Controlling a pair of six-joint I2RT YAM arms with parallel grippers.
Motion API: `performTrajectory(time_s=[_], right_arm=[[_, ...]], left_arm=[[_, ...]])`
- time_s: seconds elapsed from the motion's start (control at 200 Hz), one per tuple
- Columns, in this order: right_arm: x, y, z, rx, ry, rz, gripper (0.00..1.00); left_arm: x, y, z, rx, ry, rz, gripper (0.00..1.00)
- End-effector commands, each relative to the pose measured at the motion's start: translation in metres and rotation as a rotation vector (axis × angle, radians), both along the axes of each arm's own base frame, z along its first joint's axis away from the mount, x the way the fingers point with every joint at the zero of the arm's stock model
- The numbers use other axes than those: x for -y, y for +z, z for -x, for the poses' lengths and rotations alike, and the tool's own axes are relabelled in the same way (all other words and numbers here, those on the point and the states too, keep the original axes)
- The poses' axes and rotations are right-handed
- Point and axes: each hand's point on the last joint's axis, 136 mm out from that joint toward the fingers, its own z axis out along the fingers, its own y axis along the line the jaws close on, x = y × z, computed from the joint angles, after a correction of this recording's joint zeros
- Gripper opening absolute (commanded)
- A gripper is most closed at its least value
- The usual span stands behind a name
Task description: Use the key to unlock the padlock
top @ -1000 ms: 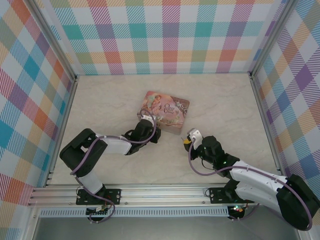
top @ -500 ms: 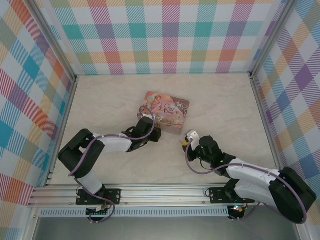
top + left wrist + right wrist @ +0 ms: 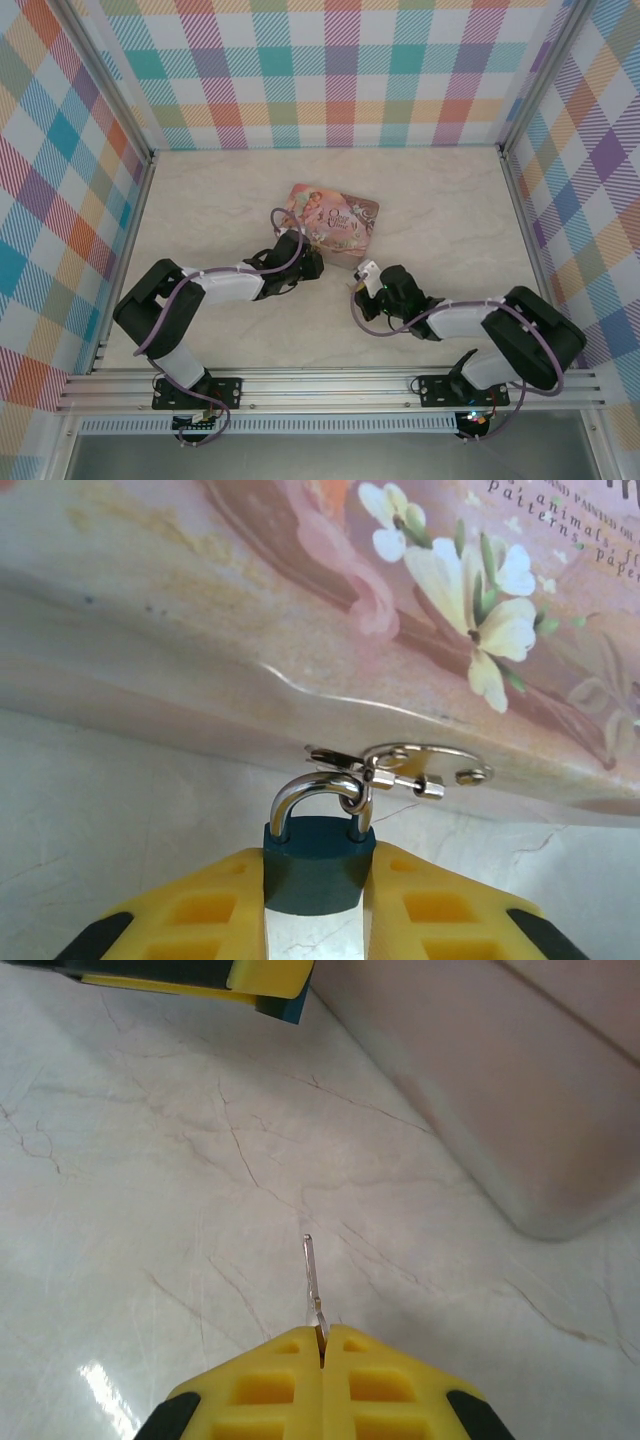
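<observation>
The padlock (image 3: 315,865) has a dark blue body and a silvery shackle, which is hooked through a small metal ring at the pink tin's (image 3: 330,630) edge. My left gripper (image 3: 315,885) is shut on the padlock's body, one yellow finger on each side. My right gripper (image 3: 322,1338) is shut on the key (image 3: 313,1280), a thin silvery sliver that points forward just above the tabletop. In the right wrist view a corner of the padlock (image 3: 292,1008) shows far ahead at the upper left, well apart from the key tip. In the top view the left gripper (image 3: 305,262) and right gripper (image 3: 362,277) lie close together by the tin (image 3: 335,220).
The pink illustrated tin (image 3: 500,1090) lies flat on the marble tabletop (image 3: 220,200), to the right of the key's line. Checked walls and metal rails close in the table on three sides. Open tabletop lies left of and behind the tin.
My right gripper, holding the key, has come down and moved left, toward the tin and the left gripper. The left gripper has crept slightly up and right, still holding the padlock.
</observation>
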Motion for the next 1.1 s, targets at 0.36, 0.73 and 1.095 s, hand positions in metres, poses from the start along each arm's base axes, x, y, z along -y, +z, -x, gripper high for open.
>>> performTrajectory(time_s=[0.36,0.73,1.095], right_arm=[[-0.056,0.013,-0.03,0.041,0.082,-0.127,0.03],[-0.058,-0.002,-0.033,0.009,0.051,-0.124,0.03],[-0.054,0.0,-0.031,0.016,0.042,-0.119,0.03]], left_arm=[[0.017,0.031,-0.005,-0.038,0.08,0.168,0.21],[0.019,0.03,-0.007,-0.053,0.113,0.206,0.19],[0.016,0.027,-0.008,-0.039,0.124,0.194,0.19]])
